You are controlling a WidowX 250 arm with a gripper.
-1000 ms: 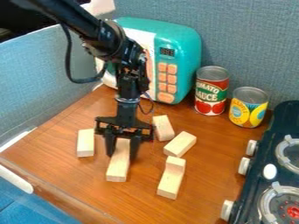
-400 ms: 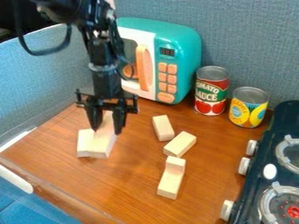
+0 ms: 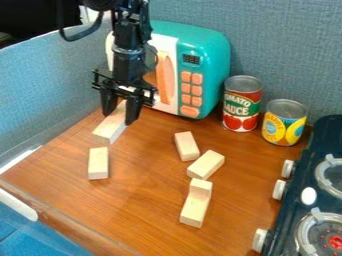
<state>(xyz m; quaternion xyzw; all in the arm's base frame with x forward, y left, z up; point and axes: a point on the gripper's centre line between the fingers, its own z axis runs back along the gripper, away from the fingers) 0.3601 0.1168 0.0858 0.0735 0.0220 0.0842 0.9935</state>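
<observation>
As the arm moves back, a wooden block travels in the pincer

Since the earlier frames, the pincer has gone from the front of the table toward the toy microwave, and the held block has gone with it, turning more aslant. A moment ago it overlapped the left block in the view; now that one shows whole, in its old place. The other blocks have not moved.

Two cans, a red one and a yellow one, stand upright with closed tops, so their contents are hidden. What the microwave contains cannot be told.

The pincer is narrowed onto the held block, whose far end sits between the fingers while its near end slants out toward the left block.
</observation>
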